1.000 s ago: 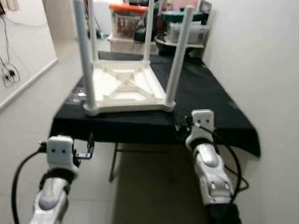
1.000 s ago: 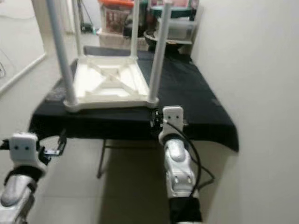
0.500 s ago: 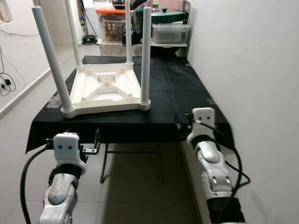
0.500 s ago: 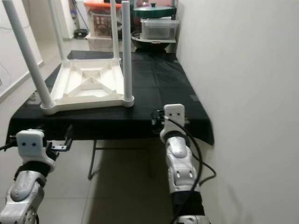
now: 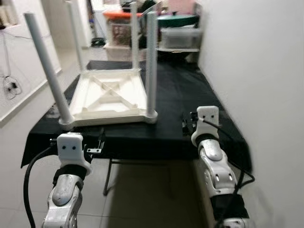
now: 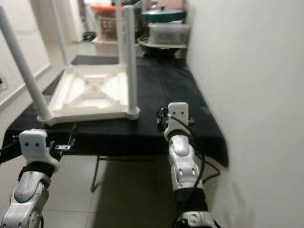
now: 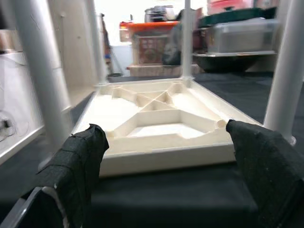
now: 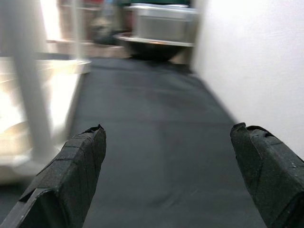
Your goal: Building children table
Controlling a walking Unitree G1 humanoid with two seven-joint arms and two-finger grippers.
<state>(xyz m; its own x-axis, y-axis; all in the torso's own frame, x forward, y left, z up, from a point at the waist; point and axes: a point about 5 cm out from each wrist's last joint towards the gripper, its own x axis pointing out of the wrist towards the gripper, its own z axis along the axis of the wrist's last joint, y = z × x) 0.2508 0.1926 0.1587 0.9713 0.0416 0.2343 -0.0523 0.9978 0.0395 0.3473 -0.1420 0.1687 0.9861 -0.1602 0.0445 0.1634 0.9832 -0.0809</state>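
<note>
A white children's table [image 5: 111,97] lies upside down on a black-clothed table [image 5: 190,90], with its white legs [image 5: 151,61] pointing up. My left gripper [image 5: 96,145] hovers at the near edge of the cloth, just before the white top's front rim [image 7: 161,156]. It is open with nothing between its fingers [image 7: 76,166]. My right gripper [image 5: 187,124] is held over the near right part of the cloth, right of the closest leg [image 8: 28,85]. It is also open and holds nothing.
A plain wall [image 5: 266,71] runs close along the right side of the black-clothed table. Clear storage boxes [image 5: 178,35] and an orange-lidded bin [image 5: 121,26] stand behind it. Tiled floor [image 5: 28,109] lies to the left and under the table, and cables hang on the left wall.
The whole picture has shifted and drawn slightly closer, so the camera moved. Both grippers stay open at the cloth's near edge, and the white table has not moved.
</note>
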